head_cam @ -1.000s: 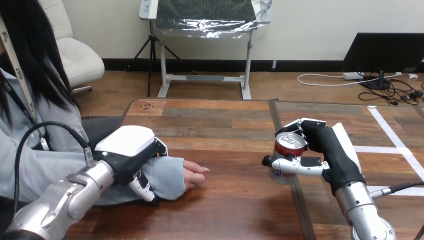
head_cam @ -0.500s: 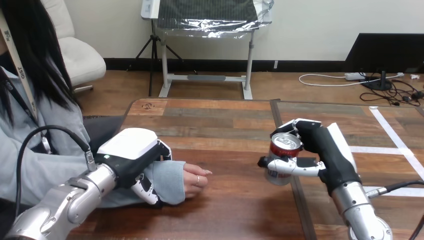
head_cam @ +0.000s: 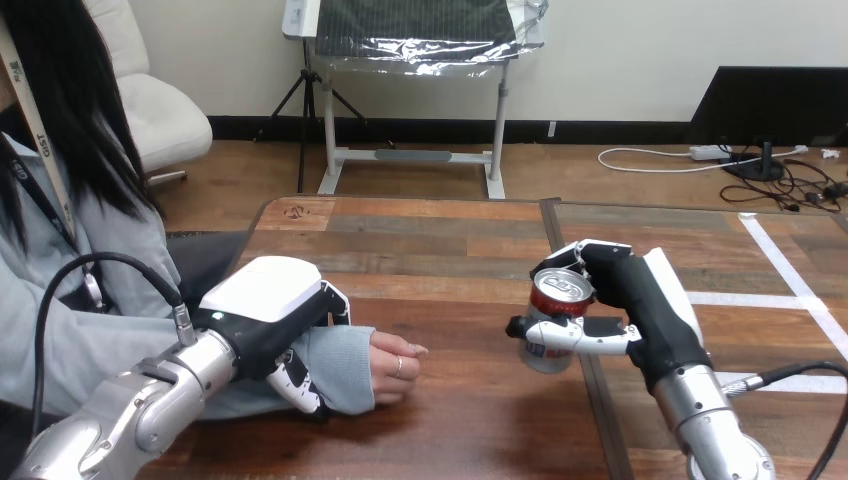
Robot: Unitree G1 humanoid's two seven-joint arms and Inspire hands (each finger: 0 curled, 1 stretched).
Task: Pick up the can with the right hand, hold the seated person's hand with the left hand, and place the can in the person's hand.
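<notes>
- While clasped in the right robot hand (head_cam: pixel 628 295), the can (head_cam: pixel 552 320) sits near upright over the bench (head_cam: pixel 450 250), right of centre. It appears lifted clear of the wood and is well apart from the person's hand (head_cam: pixel 393 358).
- Can, description: metal drinks can with a silver lid, a red band at the top and a pale lower body. Whether it is opened is too small to tell.
- Can, weight: if sealed and full, probably moderately heavy for its size; if empty, very light. Judgement only.
- Can, handling: the thin wall likely dents under a hard squeeze. The smooth, rounded surface is liable to slip or turn in a loose hold.
- Can, hold point: mid-body, on opposed sides. The present hold matches, with the thumb (head_cam: pixel 562 332) across the near side at mid-height and the fingers wrapped round the far side near the rim.
- Right robot hand, state: closed round the can, with nothing else in it.
- Left robot hand (head_cam: pixel 262 305), state: lies over the person's wrist (head_cam: pixel 335 360), which is sleeved. Its fingers curl down the near side, closing on the wrist.
- Person's hand, state: rests on the bench with its fingers loosely curled in and the palm not yet offered. Release probably wants an open palm under the can's base.
</notes>
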